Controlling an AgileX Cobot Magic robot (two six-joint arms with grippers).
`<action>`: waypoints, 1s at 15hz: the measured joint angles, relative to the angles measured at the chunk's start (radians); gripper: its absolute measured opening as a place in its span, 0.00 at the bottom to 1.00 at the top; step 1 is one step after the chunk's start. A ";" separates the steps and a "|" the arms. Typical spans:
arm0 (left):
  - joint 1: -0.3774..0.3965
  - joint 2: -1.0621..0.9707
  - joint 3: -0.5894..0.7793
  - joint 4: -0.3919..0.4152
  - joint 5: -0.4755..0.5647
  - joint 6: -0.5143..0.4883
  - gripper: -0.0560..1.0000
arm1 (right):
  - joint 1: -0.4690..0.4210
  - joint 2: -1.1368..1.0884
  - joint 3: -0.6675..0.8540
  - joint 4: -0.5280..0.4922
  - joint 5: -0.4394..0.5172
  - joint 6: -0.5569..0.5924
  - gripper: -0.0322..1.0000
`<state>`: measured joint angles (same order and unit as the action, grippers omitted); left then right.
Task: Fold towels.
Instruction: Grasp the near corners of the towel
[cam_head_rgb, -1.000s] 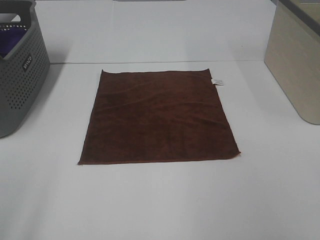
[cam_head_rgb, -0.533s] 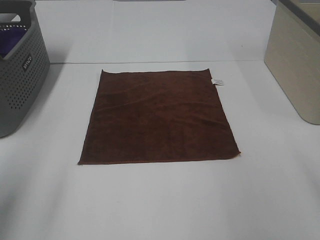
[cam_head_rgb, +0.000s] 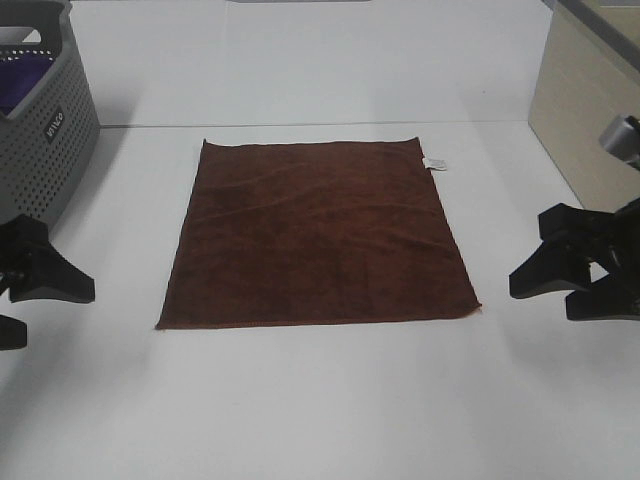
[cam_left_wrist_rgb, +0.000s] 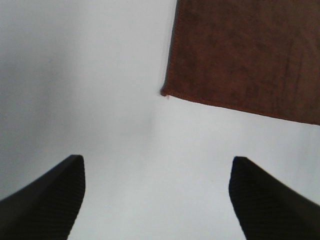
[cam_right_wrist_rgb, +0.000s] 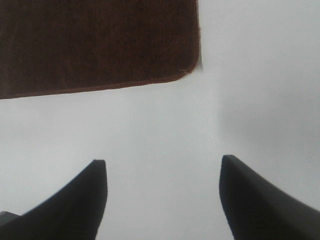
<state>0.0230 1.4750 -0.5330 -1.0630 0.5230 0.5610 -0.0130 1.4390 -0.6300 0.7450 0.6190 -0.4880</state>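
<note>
The dark reddish-brown towel (cam_head_rgb: 318, 235) lies flat and spread out in the middle of the white table, with its small white tag (cam_head_rgb: 435, 163) at the far right corner. My left gripper (cam_head_rgb: 58, 310) is open and empty, left of the towel's near left corner. My right gripper (cam_head_rgb: 540, 298) is open and empty, right of the near right corner. In the left wrist view the towel's corner (cam_left_wrist_rgb: 167, 90) lies ahead of the open gripper (cam_left_wrist_rgb: 156, 165). In the right wrist view the towel's rounded corner (cam_right_wrist_rgb: 192, 65) lies ahead of the open gripper (cam_right_wrist_rgb: 162, 165). Neither gripper touches the towel.
A grey perforated basket (cam_head_rgb: 40, 150) with a purple cloth (cam_head_rgb: 20, 80) inside stands at the far left. A beige box (cam_head_rgb: 590, 130) stands at the far right. The table's back edge runs just behind the towel.
Both grippers have come into the exterior view, one from the left edge and one from the right. The towel has not moved.
</note>
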 joint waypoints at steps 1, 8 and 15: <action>0.000 0.062 -0.028 -0.024 0.002 0.024 0.77 | 0.000 0.079 -0.048 0.004 0.033 -0.009 0.63; 0.000 0.379 -0.253 -0.075 0.110 0.164 0.77 | -0.001 0.446 -0.341 0.015 0.196 -0.074 0.63; 0.000 0.475 -0.285 -0.273 0.163 0.383 0.77 | -0.125 0.559 -0.393 0.097 0.244 -0.188 0.64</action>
<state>0.0230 1.9500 -0.8180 -1.3360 0.6860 0.9440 -0.1380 1.9980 -1.0230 0.8420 0.8630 -0.6760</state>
